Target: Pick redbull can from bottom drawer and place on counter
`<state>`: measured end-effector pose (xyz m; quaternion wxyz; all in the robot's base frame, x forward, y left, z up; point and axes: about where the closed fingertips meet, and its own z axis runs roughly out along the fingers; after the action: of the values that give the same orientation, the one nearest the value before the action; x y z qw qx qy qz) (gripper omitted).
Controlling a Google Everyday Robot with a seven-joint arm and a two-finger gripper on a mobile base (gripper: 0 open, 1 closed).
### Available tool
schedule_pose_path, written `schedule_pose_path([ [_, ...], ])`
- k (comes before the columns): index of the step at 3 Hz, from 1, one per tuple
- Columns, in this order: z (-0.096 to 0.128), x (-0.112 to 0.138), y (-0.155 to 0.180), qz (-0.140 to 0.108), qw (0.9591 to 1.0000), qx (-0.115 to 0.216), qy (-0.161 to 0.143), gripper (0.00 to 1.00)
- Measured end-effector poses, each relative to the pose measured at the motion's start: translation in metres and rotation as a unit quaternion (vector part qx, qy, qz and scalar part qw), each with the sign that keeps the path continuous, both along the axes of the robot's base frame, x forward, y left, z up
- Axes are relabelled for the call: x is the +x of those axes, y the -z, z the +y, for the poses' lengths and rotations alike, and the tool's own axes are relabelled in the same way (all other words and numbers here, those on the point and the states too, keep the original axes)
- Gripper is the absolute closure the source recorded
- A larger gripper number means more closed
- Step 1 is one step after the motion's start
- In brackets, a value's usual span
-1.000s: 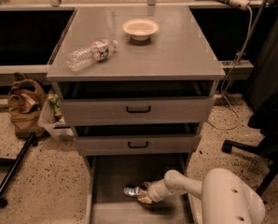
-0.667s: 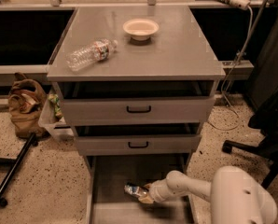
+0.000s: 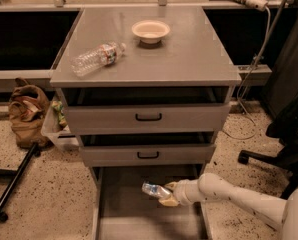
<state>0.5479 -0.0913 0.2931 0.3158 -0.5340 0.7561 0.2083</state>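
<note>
While a plastic water bottle (image 3: 96, 59) lies on the counter (image 3: 189, 59) well above and left of the gripper (image 3: 167, 194), a bowl (image 3: 150, 30) sits above it; the redbull can (image 3: 153, 189), tilted, is clamped in its grip over the bottom drawer (image 3: 134, 219) floor; the arm (image 3: 239, 199) reaches in from the right.

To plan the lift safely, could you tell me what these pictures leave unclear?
- Front of the bottom drawer: cut off by the lower edge, camera view.
- Right end of the can: covered by the tool, inside that drawer.
- Insides of the upper drawers: in deep shadow.
</note>
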Motion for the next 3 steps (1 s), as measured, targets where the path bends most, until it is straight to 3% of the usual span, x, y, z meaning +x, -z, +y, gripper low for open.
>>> schedule_pose_path([
  [1,0.000,0.000,-0.001,-0.001,1.0000,0.000,-0.001,1.00],
  [2,-0.010,0.003,-0.046,-0.004,0.9998,0.005,-0.017,1.00],
  [3,-0.016,0.001,-0.126,0.001,0.9988,-0.005,-0.049,1.00],
])
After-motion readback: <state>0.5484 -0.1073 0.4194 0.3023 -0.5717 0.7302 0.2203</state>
